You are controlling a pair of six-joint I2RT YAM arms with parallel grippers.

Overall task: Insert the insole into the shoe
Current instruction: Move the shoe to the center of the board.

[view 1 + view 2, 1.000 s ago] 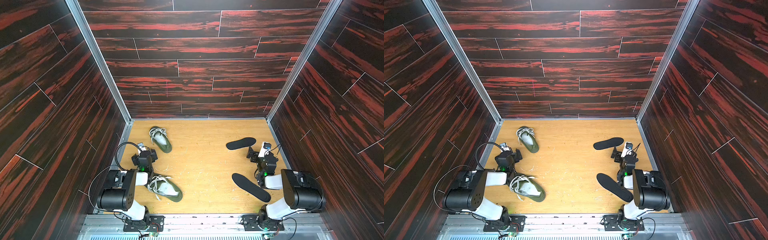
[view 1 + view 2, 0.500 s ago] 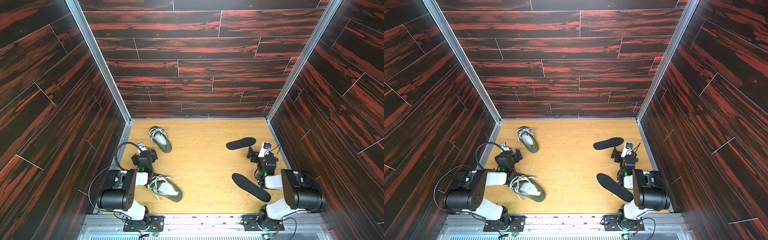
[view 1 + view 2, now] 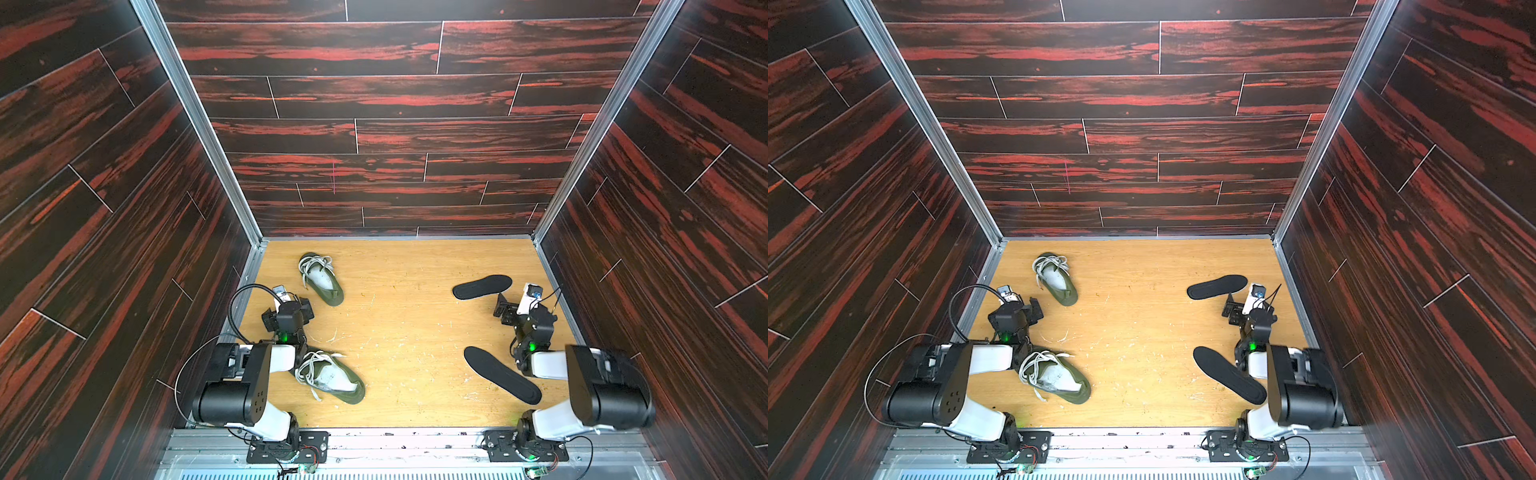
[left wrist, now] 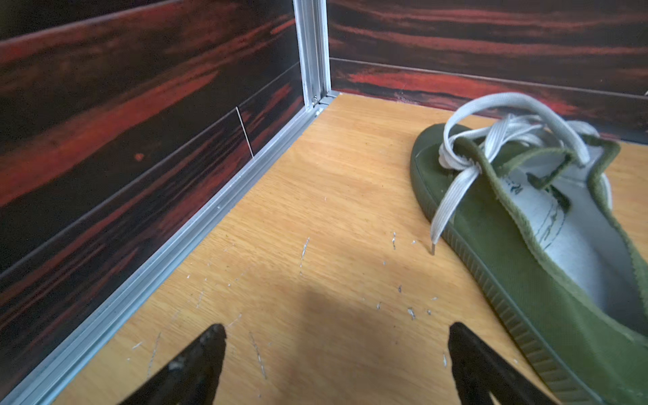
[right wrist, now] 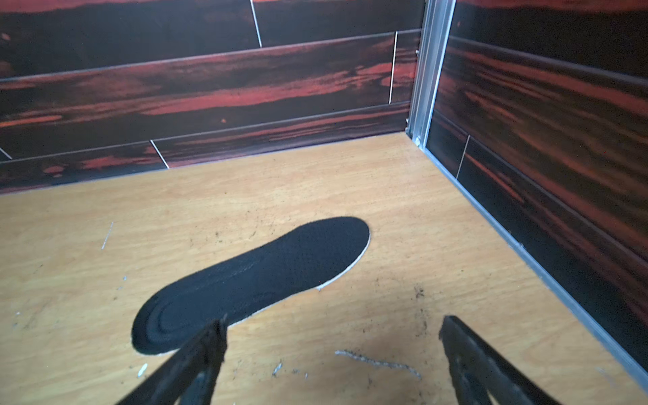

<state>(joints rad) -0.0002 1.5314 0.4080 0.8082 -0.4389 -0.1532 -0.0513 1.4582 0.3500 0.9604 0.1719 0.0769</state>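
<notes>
The left arm [image 3: 282, 359] and right arm [image 3: 548, 365] sit folded low, elbows bent. The left claw [image 4: 333, 333] and right claw [image 5: 331, 324] point forward and downward, jaws spread wide, gripping nothing.

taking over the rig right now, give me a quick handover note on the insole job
Left hand: open, empty, over the table beside the far shoe.
Right hand: open, empty, just short of the far insole.
Shoes: both on the left side, with the near shoe by the left arm. White linings show, and there is no insole in either.
Insoles: both flat on the table on the right side, with the near insole beside the right arm.
Done: nothing yet.
Left: grasp an insole, carry it across, slide it into a shoe.
</notes>
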